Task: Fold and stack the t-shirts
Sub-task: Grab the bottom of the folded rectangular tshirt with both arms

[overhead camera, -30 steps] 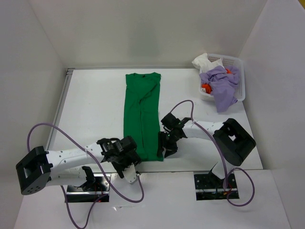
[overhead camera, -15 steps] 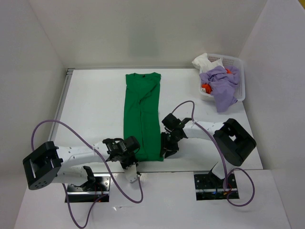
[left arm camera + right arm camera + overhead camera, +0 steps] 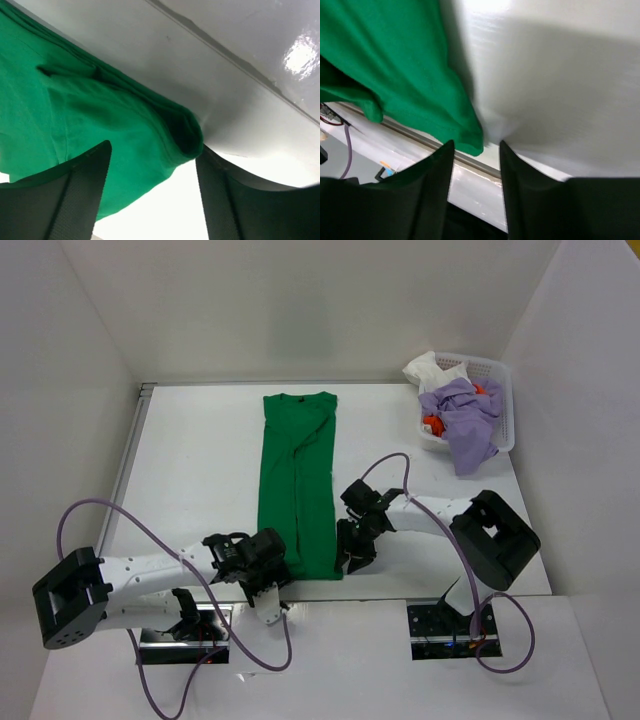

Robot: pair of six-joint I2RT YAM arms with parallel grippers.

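The green t-shirt (image 3: 297, 490) lies flat on the table (image 3: 200, 460) as a long narrow strip, collar at the far side and hem at the near edge. Both grippers sit at that hem. The left gripper (image 3: 275, 568) is at the near left corner; in the left wrist view its fingers (image 3: 75, 200) stand wide apart, unclamped, with the rolled corner of the green cloth bulging into the gap and touching the right-hand finger. The right gripper (image 3: 352, 558) is at the near right corner; in its wrist view the jaws are parted and the tip of the hem corner reaches just between the fingertips without being pinched. At the far right of the table, well apart from both arms, the white basket (image 3: 503, 390) holds the lavender t-shirt (image 3: 465, 425), which drapes over its near rim, the white t-shirt (image 3: 430, 368) and a glimpse of the orange-red t-shirt (image 3: 432, 423)
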